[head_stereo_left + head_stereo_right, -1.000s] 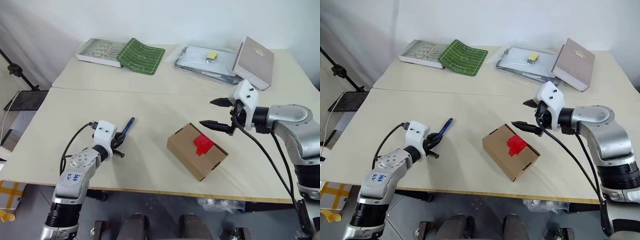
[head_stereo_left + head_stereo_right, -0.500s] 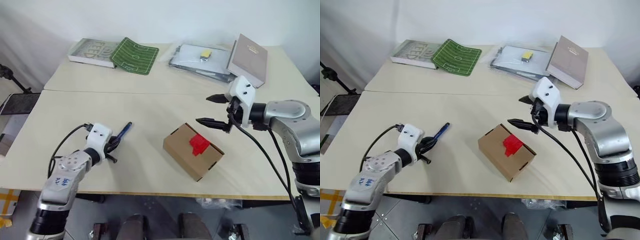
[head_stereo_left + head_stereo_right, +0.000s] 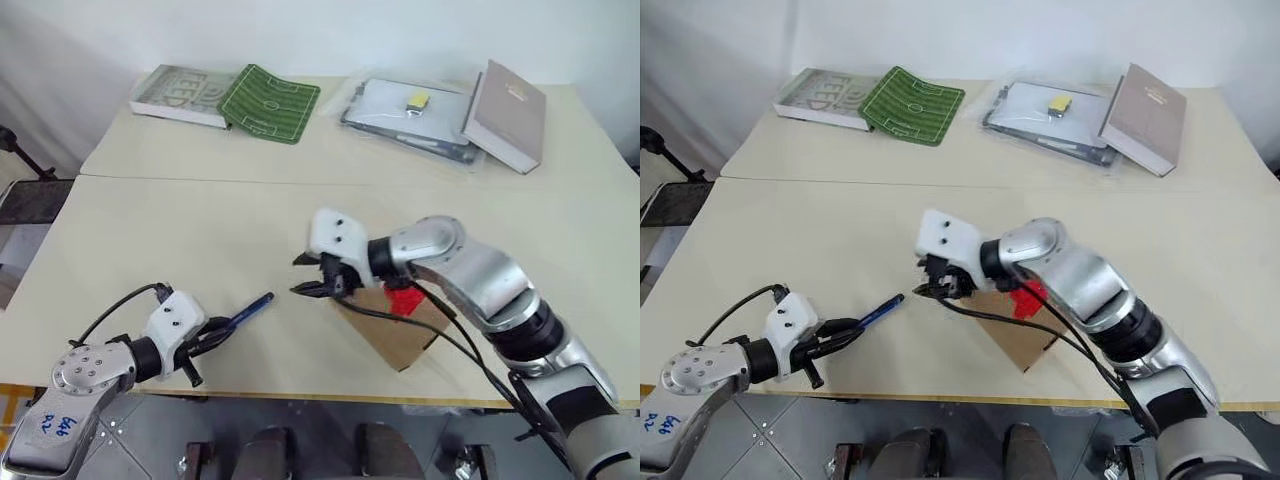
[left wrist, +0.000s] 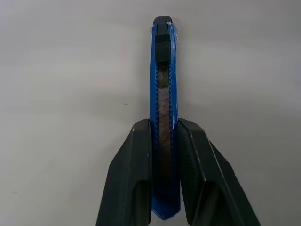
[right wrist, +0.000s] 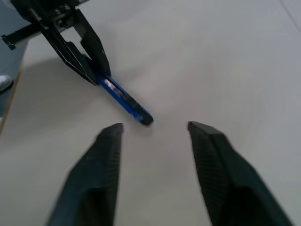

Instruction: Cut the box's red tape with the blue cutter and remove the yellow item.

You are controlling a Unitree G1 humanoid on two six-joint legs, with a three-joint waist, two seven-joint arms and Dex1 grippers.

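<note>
**Right arm sweeps across to meet the cutter**

The right gripper (image 3: 308, 275) has swung from the box's far right side over to its left, jaws narrowed but still apart and empty, aimed at the blue cutter (image 3: 250, 308). The left gripper (image 4: 164, 129) has drawn back toward the near table edge, fingers clamped on the cutter's handle. Looks like a handover is brewing. The box (image 3: 400, 335) sits near centre, red tape (image 3: 404, 300) uncut, yellow item at the back of the table.
</note>
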